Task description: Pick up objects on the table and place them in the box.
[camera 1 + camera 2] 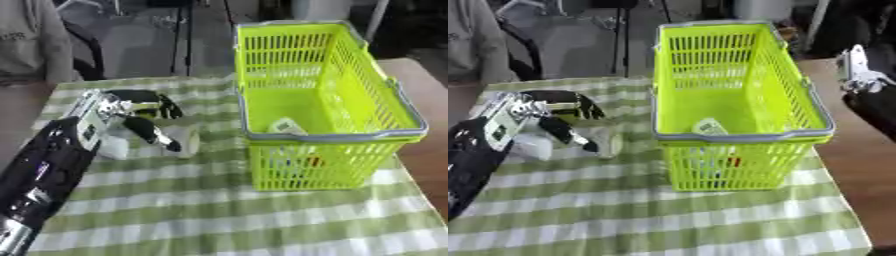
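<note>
Now the left hand [131, 117], fingers open around a small whitish cup-like object [185, 140] just left of the green basket [395, 100], risks dropping it short of the basket's rim if the pinch slips.

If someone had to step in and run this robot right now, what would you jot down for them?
Left hand: over the checked tablecloth, fingers open at a pale, cup-like object left of the basket.
Right hand: partly in view at the right edge, beyond the basket; its fingers can't be made out.
Green basket: upright, already holding a pale item and something reddish.
Left to do: grasp the cup-like object and carry it into the basket, and a white item beside the hand.
</note>
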Controlling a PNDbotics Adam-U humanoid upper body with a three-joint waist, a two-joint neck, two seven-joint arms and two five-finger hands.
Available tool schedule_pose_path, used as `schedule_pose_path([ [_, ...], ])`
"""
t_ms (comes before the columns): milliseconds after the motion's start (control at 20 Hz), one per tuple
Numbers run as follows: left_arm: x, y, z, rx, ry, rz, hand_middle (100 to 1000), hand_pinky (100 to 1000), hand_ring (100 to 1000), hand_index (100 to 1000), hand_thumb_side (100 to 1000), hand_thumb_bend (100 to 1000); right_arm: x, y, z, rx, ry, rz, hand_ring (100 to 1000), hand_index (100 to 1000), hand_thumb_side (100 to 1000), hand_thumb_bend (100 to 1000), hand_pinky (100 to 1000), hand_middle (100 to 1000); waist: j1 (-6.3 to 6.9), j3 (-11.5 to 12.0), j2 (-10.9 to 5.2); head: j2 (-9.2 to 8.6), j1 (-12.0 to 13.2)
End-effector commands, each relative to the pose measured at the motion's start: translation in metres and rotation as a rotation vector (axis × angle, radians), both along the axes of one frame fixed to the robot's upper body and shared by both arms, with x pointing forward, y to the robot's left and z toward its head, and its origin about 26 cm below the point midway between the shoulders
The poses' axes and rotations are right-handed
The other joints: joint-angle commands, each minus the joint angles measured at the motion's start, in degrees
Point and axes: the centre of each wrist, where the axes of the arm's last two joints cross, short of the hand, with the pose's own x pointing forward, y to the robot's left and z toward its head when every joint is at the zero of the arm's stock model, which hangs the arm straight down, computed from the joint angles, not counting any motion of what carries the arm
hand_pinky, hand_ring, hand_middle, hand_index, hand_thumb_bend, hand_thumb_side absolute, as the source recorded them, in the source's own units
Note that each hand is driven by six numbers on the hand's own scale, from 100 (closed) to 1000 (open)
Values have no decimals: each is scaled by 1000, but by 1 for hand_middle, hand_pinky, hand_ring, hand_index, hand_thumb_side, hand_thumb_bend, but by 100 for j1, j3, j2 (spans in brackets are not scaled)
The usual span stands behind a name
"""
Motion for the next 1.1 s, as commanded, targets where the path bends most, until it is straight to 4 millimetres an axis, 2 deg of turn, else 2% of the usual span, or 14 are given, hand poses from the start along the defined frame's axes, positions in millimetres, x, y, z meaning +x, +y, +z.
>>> schedule_pose_path([
  [50, 1, 1, 10, -15, -61, 2, 763, 734, 773, 888, 691, 793, -4, 0, 11, -6, -37, 15, 580, 838, 517, 100, 588, 634, -31, -8, -64, -70, 23],
  [650, 1, -9, -8, 31, -80, -9, 742, 728, 760, 875, 655, 800, -4, 1, 12, -4, -39, 19, 578, 839, 520, 100, 587, 633, -44, -83, -1, -108, 14],
  [850, 1, -10, -14, 51, -74, -4, 728, 693, 736, 864, 637, 807, -4, 0, 12, -3, -41, 19, 577, 838, 521, 100, 587, 632, -42, -105, 26, -120, 11],
  [950, 1, -9, -16, 51, -81, 7, 720, 663, 720, 854, 622, 803, -4, 0, 12, -3, -40, 20, 577, 839, 522, 100, 586, 631, -36, -114, 40, -134, 11],
  [1000, 0, -9, -17, 49, -89, 13, 679, 555, 651, 819, 555, 770, -4, 0, 12, -2, -40, 20, 577, 839, 523, 100, 586, 631, -35, -118, 46, -137, 8],
  [1100, 0, -8, -19, 43, -115, 28, 665, 524, 626, 807, 533, 757, -4, 0, 13, -2, -41, 19, 577, 839, 523, 100, 586, 631, -36, -127, 55, -139, 5],
])
